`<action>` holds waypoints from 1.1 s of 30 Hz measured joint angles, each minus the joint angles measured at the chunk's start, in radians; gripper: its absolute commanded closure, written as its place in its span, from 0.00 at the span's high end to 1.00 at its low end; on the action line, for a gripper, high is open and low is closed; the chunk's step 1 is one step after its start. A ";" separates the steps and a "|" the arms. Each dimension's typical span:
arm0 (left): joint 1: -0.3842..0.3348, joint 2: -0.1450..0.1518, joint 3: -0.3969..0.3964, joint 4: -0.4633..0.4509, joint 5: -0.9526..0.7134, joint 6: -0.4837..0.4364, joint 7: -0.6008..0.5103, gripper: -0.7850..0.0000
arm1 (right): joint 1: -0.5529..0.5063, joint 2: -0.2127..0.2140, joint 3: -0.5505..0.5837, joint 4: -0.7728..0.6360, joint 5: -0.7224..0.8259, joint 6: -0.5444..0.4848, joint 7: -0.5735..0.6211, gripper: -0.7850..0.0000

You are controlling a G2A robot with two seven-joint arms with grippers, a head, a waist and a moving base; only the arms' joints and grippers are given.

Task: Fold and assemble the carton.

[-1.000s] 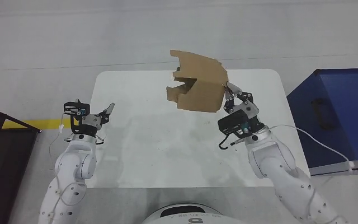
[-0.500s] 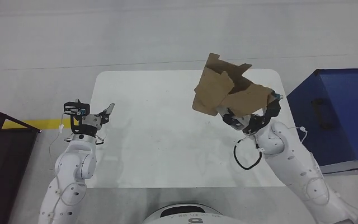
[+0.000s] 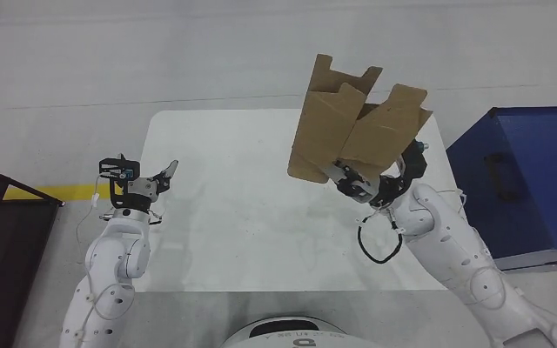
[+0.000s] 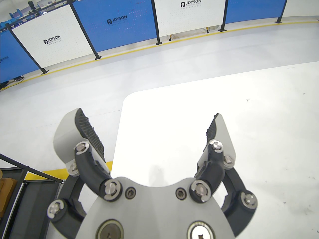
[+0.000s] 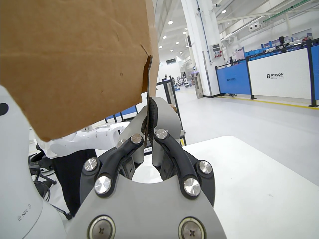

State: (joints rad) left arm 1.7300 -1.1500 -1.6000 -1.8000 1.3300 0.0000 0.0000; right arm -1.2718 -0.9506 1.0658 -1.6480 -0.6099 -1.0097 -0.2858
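Having been raised and turned over the last second, the carton (image 3: 357, 130) is now held higher in the top view, with its flaps pointed up and away. A second ago it was seen lower, over the far edge of the tabletop (image 3: 235, 226). The right wrist has been rotated beneath it, while the left arm has been kept where it was.

The tabletop is white with rounded corners and is set on a pale grey floor. A black rack (image 3: 17, 226) is seen off its left side beside a yellow floor line (image 3: 52, 191), and a blue bin (image 3: 509, 174) off its right side. Farther off, blue and white partition panels (image 4: 194, 3) are lined along the hall.

The left claw (image 4: 148, 114) is held low over the tabletop's left edge, its fingers spread apart with nothing between them. The right claw (image 5: 149, 115) is clamped on a lower edge of the carton, the cardboard being pinched between its pads above the right part of the tabletop.
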 measured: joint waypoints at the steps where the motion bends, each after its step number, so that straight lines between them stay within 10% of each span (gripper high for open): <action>1: 0.000 0.000 0.000 0.000 0.000 0.000 0.000 1.00 | -0.001 0.001 0.019 0.012 -0.035 0.013 0.002 0.00; 11: 0.000 0.000 0.000 0.000 0.000 0.000 0.000 1.00 | -0.157 0.001 0.159 -0.089 -0.541 0.701 -0.005 0.00; 21: 0.000 0.000 0.000 0.000 0.000 0.000 0.000 1.00 | -0.355 -0.006 0.200 -0.323 -1.278 1.422 0.257 0.00; 33: 0.000 0.000 0.000 0.000 0.000 0.000 0.000 1.00 | -0.397 -0.046 0.133 -0.409 -1.733 1.566 0.526 0.00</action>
State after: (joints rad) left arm 1.7300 -1.1500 -1.6000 -1.8000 1.3300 0.0000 0.0000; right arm -1.6688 -0.9965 1.1986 -2.0571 -2.3429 0.5559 0.2404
